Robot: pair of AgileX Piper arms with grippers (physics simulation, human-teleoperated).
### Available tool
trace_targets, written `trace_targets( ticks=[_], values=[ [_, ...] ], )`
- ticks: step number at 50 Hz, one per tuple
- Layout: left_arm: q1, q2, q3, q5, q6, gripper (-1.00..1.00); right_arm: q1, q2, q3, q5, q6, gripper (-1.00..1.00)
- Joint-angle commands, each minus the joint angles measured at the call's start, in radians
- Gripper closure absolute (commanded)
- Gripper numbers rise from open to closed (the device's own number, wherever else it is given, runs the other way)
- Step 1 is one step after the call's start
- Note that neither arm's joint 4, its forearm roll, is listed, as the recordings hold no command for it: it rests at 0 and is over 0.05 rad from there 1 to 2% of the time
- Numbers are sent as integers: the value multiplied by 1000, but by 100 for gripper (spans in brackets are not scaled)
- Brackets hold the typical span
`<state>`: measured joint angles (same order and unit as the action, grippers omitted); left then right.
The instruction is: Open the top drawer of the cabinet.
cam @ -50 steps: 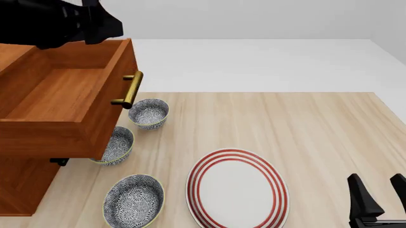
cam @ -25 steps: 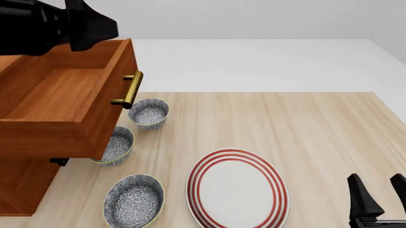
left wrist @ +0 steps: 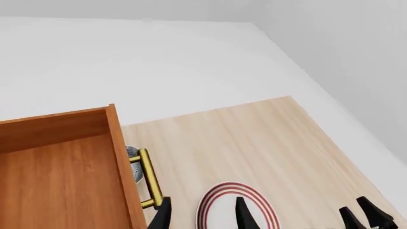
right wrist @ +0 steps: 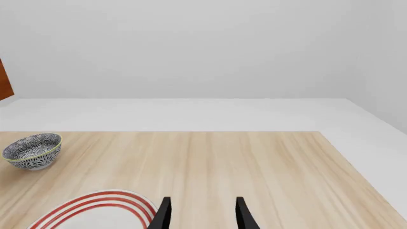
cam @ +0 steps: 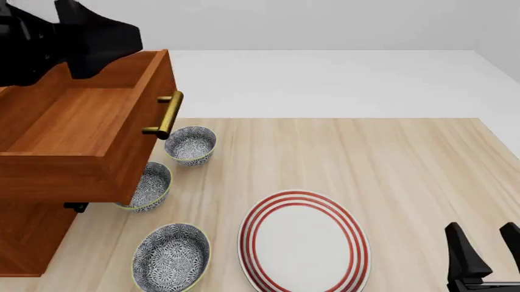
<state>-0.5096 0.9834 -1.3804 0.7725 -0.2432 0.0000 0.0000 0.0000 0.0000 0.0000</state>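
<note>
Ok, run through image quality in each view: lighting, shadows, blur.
Front view: flat, even light, everything sharp, only faint shading under the top drawer. Left wrist view: crisp, no glare on the brass handle. Right wrist view: sharp from the right claw to the far bowl, almost no shadows.

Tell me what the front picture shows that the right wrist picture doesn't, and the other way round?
Only the front view shows the open top drawer with its brass handle, the cabinet below it, two more patterned bowls and the left arm. Both views show the back wall. Both show the table, the red-ringed plate, one bowl and the right claw, open.
</note>
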Motion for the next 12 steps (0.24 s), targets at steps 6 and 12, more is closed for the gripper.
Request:
trace_targets(
  ticks=[6,12],
  values=[
    [-51,-76,66,-37,8,-100,0,0,0,0,0,-100],
    [-73,-93,76,-33,3,-100,0,0,0,0,0,-100]
  ],
)
